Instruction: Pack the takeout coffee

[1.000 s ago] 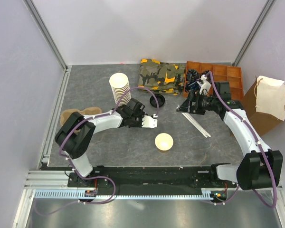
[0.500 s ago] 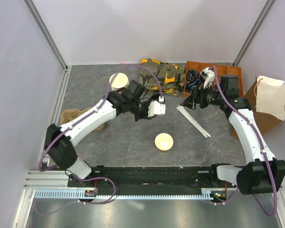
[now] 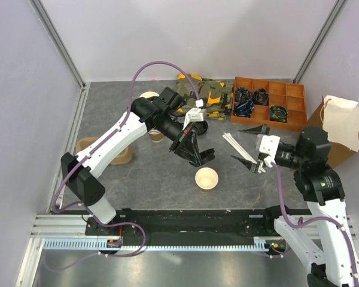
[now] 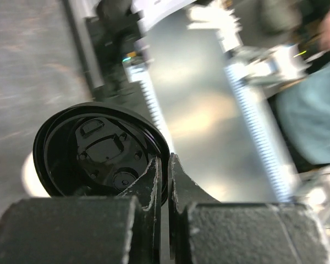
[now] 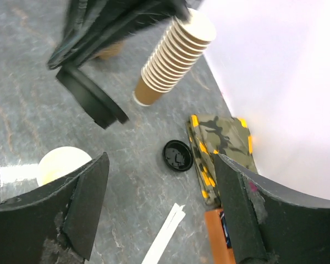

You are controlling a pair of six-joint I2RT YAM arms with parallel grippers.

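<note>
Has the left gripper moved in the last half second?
Yes: the left gripper, shut on a lid, has come away from the camo cloth toward the near edge, now just behind the cup.

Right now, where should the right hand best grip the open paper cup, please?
Probably the side wall below the rim, from its right: the paper cup stands upright and open, and the left hand, holding a black lid, is at its far left.

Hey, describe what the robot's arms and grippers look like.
The left arm and right arm both have white shells with black joints, and a purple cable loops along each. The left gripper and right gripper have black, rough-textured fingers on white mounts.
</note>
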